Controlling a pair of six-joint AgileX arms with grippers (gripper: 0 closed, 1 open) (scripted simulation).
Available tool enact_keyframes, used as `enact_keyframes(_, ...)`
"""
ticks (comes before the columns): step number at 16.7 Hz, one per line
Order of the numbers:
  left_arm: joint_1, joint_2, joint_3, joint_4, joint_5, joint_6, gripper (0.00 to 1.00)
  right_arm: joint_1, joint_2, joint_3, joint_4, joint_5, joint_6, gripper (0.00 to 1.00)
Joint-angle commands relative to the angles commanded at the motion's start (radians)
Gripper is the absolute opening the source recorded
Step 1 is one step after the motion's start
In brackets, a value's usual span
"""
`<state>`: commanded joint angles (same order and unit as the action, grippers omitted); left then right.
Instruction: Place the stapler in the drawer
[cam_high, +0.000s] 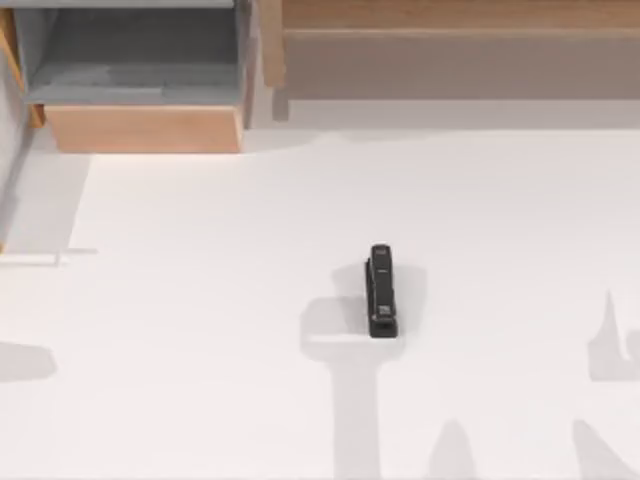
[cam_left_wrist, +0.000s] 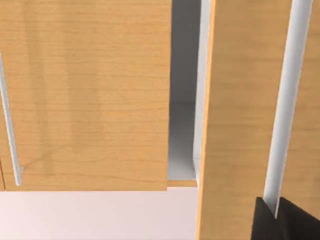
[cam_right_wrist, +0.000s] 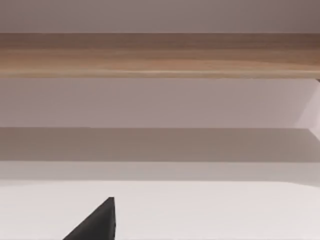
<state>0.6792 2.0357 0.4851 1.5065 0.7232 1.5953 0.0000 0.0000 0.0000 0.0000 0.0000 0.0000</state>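
Left to right from my remote seat: the drawer (cam_high: 140, 90) stands pulled open, ready to receive. The stapler (cam_high: 381, 290) lies flat on the table (cam_high: 200, 330), well right of the drawer, unheld. I cannot tell either gripper's jaw state.

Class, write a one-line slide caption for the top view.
Black stapler lying on the white table, drawer open at far left.

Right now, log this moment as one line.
stapler: flat on table, untouched | drawer: open, far left | left tool: near drawer front | stage: pre-grasp
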Motion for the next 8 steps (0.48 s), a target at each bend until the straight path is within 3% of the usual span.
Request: enact_keyframes(8, 0.0, 0.0, 0.0, 0.0, 0.0, 0.0, 0.75, 0.0, 0.0, 0.0, 0.0, 0.0, 0.0, 1.0)
